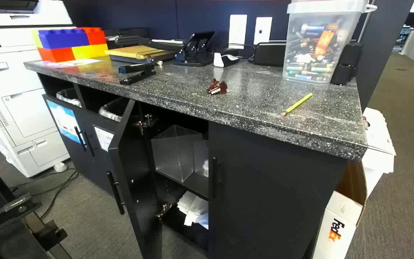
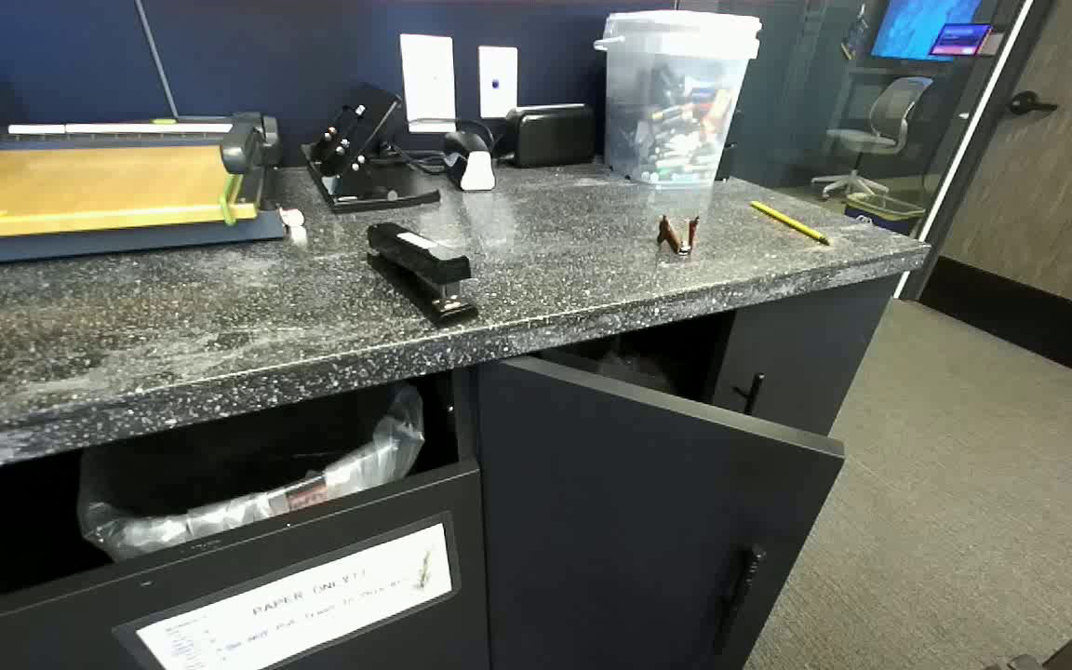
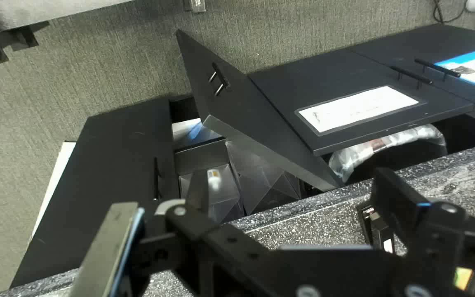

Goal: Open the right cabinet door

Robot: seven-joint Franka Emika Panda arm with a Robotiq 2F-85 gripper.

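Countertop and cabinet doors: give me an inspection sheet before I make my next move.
Surface: speckled countertop, pale marks along its front edge.
Job's things: right cabinet door shut; neighbouring door swung open.
Clutter: on the countertop, stapler, staple remover, pencil, paper trimmer, clear tub.
End effector: open, nothing seen in its grip.
Cables: dark cables on the carpeted floor near the white printer.
Surroundings: FedEx box beside the countertop's end.
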